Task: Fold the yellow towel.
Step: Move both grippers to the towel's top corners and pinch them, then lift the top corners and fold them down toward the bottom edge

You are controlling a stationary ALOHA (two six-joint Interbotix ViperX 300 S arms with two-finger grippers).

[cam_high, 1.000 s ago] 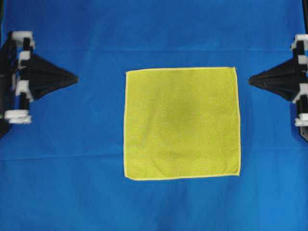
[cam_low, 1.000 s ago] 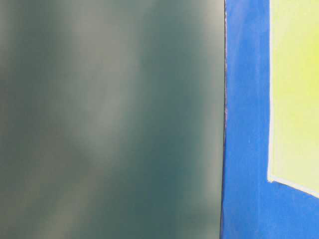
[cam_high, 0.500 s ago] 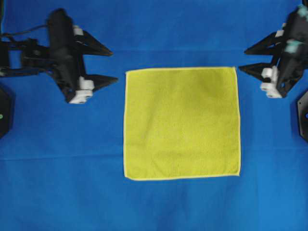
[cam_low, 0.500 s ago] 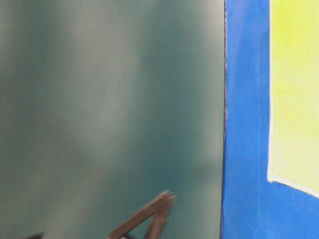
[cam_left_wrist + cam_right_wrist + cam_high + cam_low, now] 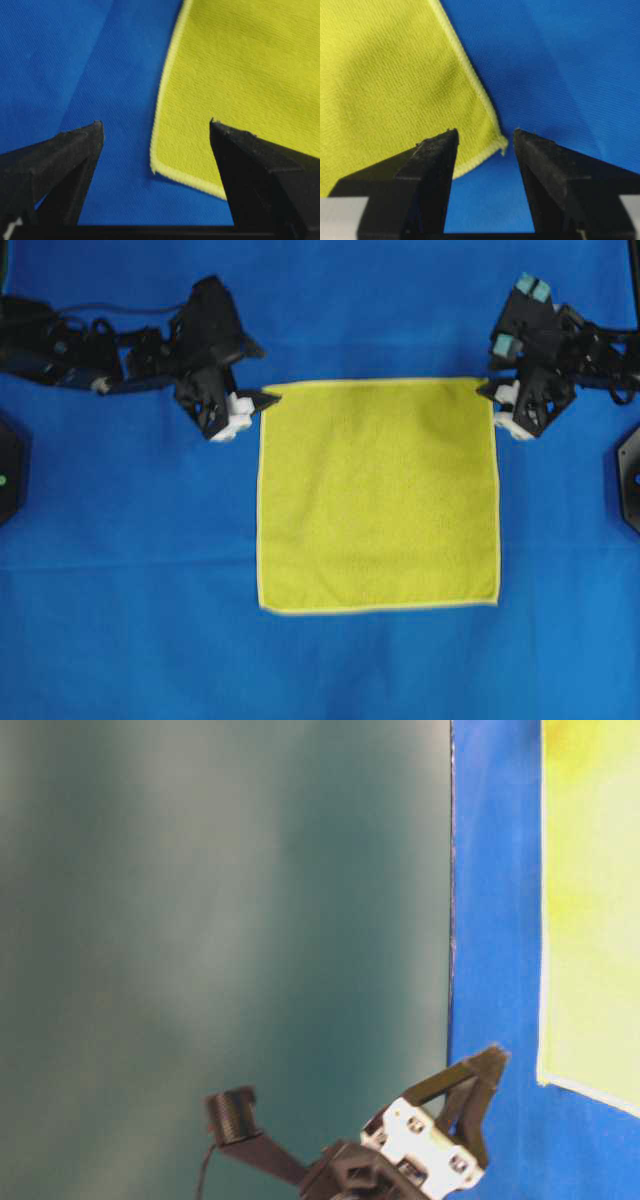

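Note:
The yellow towel (image 5: 378,495) lies flat and square on the blue cloth. My left gripper (image 5: 268,380) is open at the towel's far left corner. In the left wrist view (image 5: 155,121) that corner (image 5: 155,167) lies between the wide-apart jaws, untouched. My right gripper (image 5: 489,400) is open at the far right corner. In the right wrist view (image 5: 485,131) the corner (image 5: 500,145) sits between the narrower jaws, and no pad is closed on it. The table-level view shows the towel (image 5: 590,920) and one gripper's fingers (image 5: 487,1065) close beside its corner.
The large blue cloth (image 5: 130,580) covers the whole table. Black arm bases sit at the left edge (image 5: 8,480) and the right edge (image 5: 630,475). A blurred grey-green surface (image 5: 220,920) fills most of the table-level view.
Both arms have swung in from the table's sides, turned their grippers toward the towel and opened them. They now stand at its two far corners. The towel has not moved.

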